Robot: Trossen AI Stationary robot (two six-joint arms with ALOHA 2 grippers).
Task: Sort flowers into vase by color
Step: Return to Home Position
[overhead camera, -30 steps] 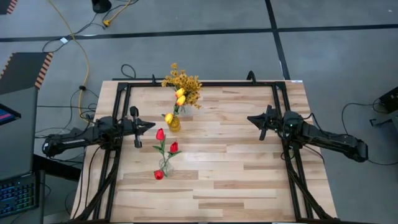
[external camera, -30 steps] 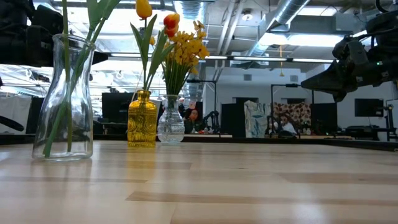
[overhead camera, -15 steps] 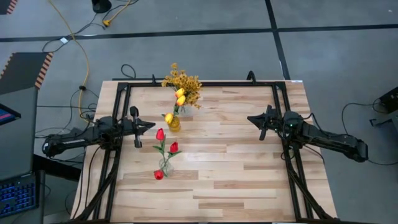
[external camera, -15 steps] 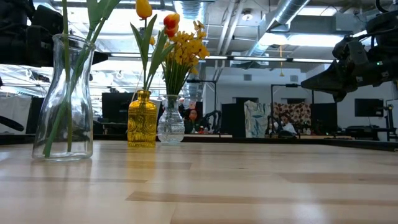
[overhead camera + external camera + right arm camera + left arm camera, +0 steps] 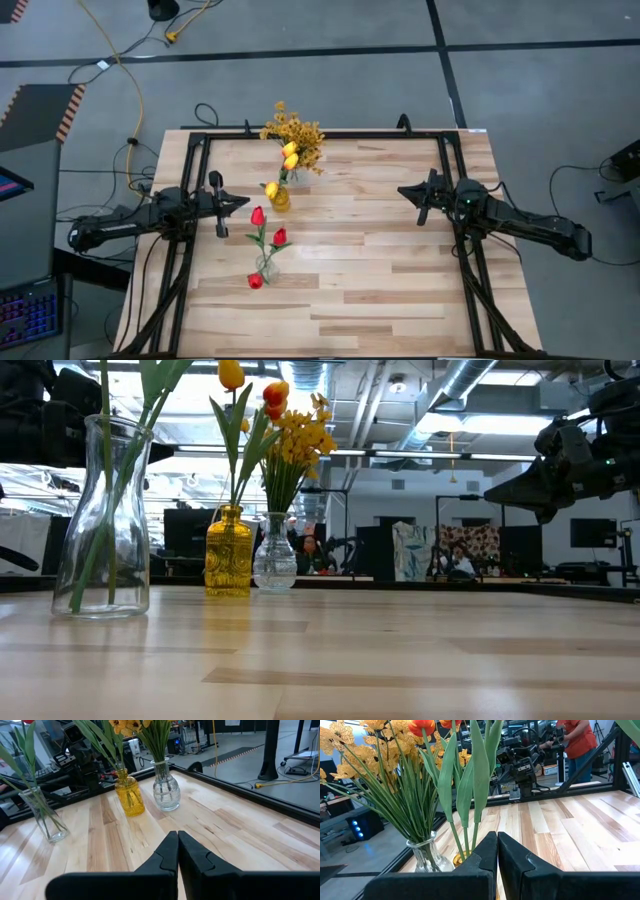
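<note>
3 vases on desk, left half. near clear vase: 3 red tulips. yellow vase: 3 yellow tulips. far clear vase: 1 mustard spray. left pincer closed, empty, near yellow vase. right pincer closed, empty, well apart from all 3 vases.

Grey concrete floor surrounds the wooden table; ceiling ducts run overhead.
</note>
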